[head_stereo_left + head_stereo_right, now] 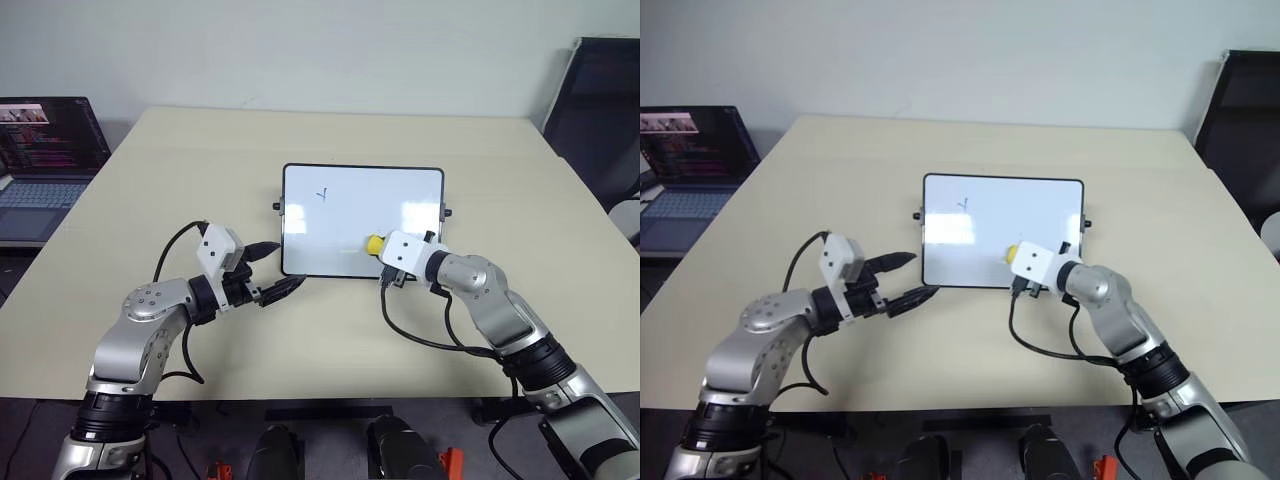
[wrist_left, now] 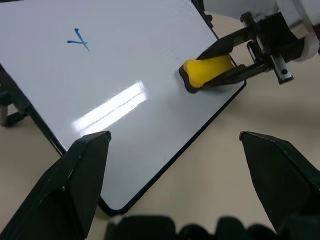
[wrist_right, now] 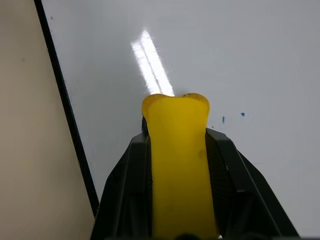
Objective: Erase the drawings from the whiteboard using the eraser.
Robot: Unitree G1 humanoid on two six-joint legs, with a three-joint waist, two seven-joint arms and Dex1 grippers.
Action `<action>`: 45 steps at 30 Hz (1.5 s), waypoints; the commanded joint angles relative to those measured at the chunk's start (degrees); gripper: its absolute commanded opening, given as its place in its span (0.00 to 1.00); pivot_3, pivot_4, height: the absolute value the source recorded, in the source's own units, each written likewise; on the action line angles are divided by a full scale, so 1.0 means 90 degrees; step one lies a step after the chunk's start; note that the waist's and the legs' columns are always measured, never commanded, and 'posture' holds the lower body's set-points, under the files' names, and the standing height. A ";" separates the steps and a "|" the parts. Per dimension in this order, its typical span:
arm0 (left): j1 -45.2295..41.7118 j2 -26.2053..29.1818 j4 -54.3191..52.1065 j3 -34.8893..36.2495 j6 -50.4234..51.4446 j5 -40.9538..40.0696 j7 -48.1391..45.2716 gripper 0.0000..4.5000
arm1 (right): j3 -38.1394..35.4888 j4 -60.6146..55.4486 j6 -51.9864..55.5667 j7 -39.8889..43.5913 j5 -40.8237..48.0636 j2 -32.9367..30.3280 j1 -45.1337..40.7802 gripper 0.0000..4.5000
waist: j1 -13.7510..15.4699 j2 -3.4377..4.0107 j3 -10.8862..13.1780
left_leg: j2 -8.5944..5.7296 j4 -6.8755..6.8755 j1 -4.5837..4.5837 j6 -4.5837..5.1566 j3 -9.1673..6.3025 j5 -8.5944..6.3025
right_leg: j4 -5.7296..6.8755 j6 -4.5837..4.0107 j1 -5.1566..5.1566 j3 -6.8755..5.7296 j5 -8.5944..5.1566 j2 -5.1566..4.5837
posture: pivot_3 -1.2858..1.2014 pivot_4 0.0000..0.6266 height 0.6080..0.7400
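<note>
We had the eraser (image 2: 207, 71) clamped in our right gripper (image 1: 385, 248), pressed to the whiteboard (image 1: 350, 190) near its front right corner. The board lay mid-desk (image 1: 300, 330). One blue drawing (image 1: 322, 194) remained toward the far left; only faint blue specks (image 3: 242, 115) showed by the eraser, so most looked wiped. Our left gripper (image 1: 272, 270) hovered spread wide and empty at the front left corner.

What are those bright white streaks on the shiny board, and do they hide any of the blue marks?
They are glare from lights overhead on the glossy white rectangular whiteboard. In the left eye view a patch lies near the yellow oblong eraser; in the left wrist view a streak crosses the board's middle, clear of the thin blue marker scribble; in the right wrist view a streak ends just past the eraser's tip.
</note>
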 commanded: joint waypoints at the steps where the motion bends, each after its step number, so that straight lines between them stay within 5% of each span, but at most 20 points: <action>1: -0.0118 0.0026 -0.0345 0.0025 0.0077 -0.0077 0.0042 1.00 | -0.0563 0.0536 0.0089 -0.1056 -0.0383 0.0127 -0.0354 0.25 | 0.0003 0.0001 0.0001 | -0.0001 0.0002 0.0000 0.0000 0.0000 0.0000 | 0.0000 0.0000 -0.0002 0.0003 0.0001 0.0000 | 0.52 0.24 1.00; 14: -0.0108 0.0031 -0.0550 0.0062 0.0302 -0.0153 0.0114 1.00 | 0.0079 -0.0181 0.0548 0.0662 -0.0387 -0.0382 0.0237 0.25 | 0.0034 -0.0012 -0.0006 | -0.0005 -0.0003 0.0000 0.0004 0.0004 0.0003 | -0.0011 0.0000 0.0004 0.0003 0.0001 -0.0008 | 0.52 0.24 1.00; 25: -0.0029 -0.0015 -0.0697 0.0166 0.0505 -0.0267 0.0314 1.00 | -0.0792 -0.0185 0.0196 -0.0707 -0.0405 0.0072 -0.0075 0.25 | 0.0009 -0.0009 0.0003 | -0.0008 0.0000 -0.0002 0.0003 0.0006 0.0003 | -0.0020 0.0000 -0.0033 0.0009 0.0001 -0.0011 | 0.52 0.24 1.00; 31: 0.0179 0.0023 -0.0704 0.0486 0.0582 -0.0378 0.0527 1.00 | -0.1748 -0.1651 0.1200 -0.0016 0.1062 0.0442 0.0642 0.25 | 0.0042 -0.0009 0.0004 | -0.0008 -0.0016 -0.0025 0.0002 0.0008 0.0001 | -0.0017 0.0002 -0.0022 0.0007 0.0001 -0.0012 | 0.52 0.24 1.00; 37: 0.0430 0.0189 -0.1001 0.0815 0.0866 -0.0560 0.0684 1.00 | -0.2295 -0.3425 0.2350 0.0875 0.2484 0.0078 0.1935 0.24 | 0.0059 -0.0007 0.0005 | 0.0000 -0.0102 -0.0028 -0.0022 -0.0008 -0.0016 | -0.0009 0.0000 -0.0048 -0.0018 -0.0023 -0.0003 | 0.52 0.24 1.00; 45: 0.0499 0.0169 -0.1424 0.1105 0.1206 -0.0781 0.1088 1.00 | -0.2625 -0.4014 0.2296 0.0536 0.3166 0.0281 0.3058 0.24 | 0.0042 -0.0008 0.0004 | -0.0001 -0.0088 -0.0020 -0.0042 -0.0002 -0.0029 | -0.0011 0.0004 -0.0040 -0.0011 -0.0058 -0.0004 | 0.52 0.24 1.00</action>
